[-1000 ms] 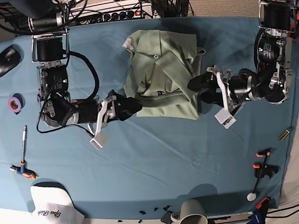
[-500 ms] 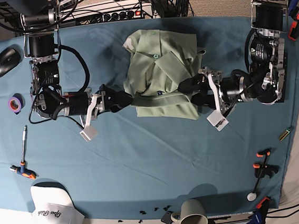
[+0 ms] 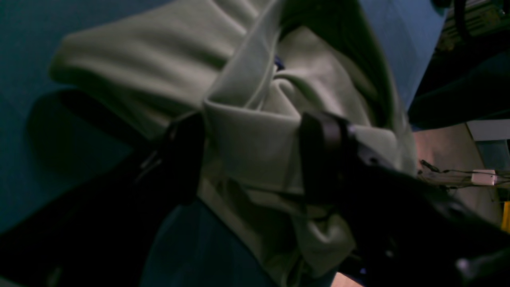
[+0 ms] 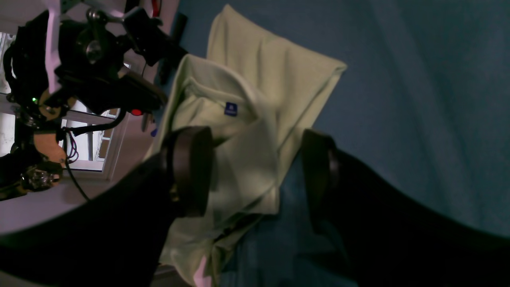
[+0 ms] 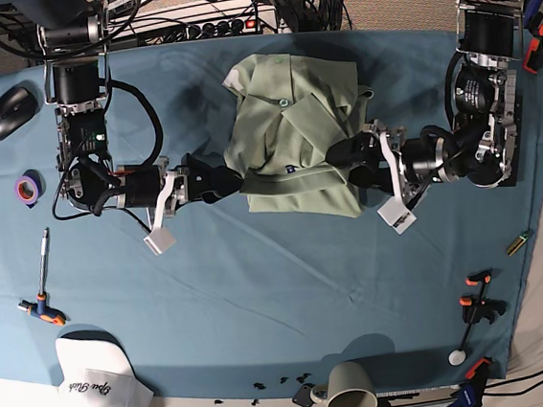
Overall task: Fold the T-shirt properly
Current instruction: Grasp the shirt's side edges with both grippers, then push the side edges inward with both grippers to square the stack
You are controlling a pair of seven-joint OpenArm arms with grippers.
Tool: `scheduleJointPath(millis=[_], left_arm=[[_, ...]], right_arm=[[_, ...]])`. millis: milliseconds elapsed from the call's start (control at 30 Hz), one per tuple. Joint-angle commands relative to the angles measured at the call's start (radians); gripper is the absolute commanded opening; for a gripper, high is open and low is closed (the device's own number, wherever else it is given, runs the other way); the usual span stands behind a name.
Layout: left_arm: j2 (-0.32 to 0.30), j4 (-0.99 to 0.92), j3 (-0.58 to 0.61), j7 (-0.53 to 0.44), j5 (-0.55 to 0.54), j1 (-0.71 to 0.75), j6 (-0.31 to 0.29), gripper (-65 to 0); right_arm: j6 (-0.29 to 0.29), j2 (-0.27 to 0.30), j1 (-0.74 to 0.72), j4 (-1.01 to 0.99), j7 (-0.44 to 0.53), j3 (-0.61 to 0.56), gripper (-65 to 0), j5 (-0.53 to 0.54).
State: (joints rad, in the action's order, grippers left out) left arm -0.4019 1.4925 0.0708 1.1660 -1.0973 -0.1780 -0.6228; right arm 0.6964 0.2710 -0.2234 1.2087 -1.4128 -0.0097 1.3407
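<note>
The pale sage-green T-shirt point(image 5: 293, 129) lies partly folded and bunched at the table's top middle, collar and placket up. Its blue neck label point(image 4: 230, 109) shows in the right wrist view. My left gripper point(image 5: 347, 162) is at the shirt's right lower edge. In the left wrist view it point(image 3: 251, 159) is open, with a thick fold of the shirt point(image 3: 255, 139) between the jaws. My right gripper point(image 5: 226, 181) is at the shirt's left lower edge. In the right wrist view it point(image 4: 255, 175) is open, straddling the shirt's edge point(image 4: 239, 167).
A blue table cloth point(image 5: 261, 291) covers the table. On the left are a black mouse point(image 5: 9, 108), purple tape point(image 5: 27, 189) and a screwdriver point(image 5: 41, 283). A white cap point(image 5: 96, 379) and a grey mug point(image 5: 349, 391) sit at the front edge, clamps point(image 5: 480, 304) at the front right.
The left gripper has moved in onto the shirt's right edge. The right gripper has shifted slightly at the shirt's left edge. The shirt has barely moved.
</note>
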Motion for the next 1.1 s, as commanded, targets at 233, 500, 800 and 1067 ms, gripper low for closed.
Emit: scheduleJointPath(millis=[233, 500, 800, 1067], left_arm=[[-0.008, 0.015, -0.008, 0.031, -0.109, -0.021, -0.034, -27.1], [-0.008, 0.015, -0.008, 0.031, -0.116, -0.021, -0.034, -42.6], [-0.008, 0.015, -0.008, 0.03, -0.137, -0.026, -0.075, -65.0], [0.023, 0.015, -0.008, -0.067, 0.01, -0.041, -0.039, -65.0]], right_arm=[[0.002, 0.009, 0.029, 0.013, 0.017, -0.061, -29.0, 0.08], [0.002, 0.006, 0.031, 0.013, 0.017, -0.107, -43.7, 0.085], [0.002, 0.006, 0.026, 0.013, 0.017, -0.106, -65.0, 0.084], [0.002, -0.019, 0.01, 0.013, 0.017, -0.061, -65.0, 0.084]])
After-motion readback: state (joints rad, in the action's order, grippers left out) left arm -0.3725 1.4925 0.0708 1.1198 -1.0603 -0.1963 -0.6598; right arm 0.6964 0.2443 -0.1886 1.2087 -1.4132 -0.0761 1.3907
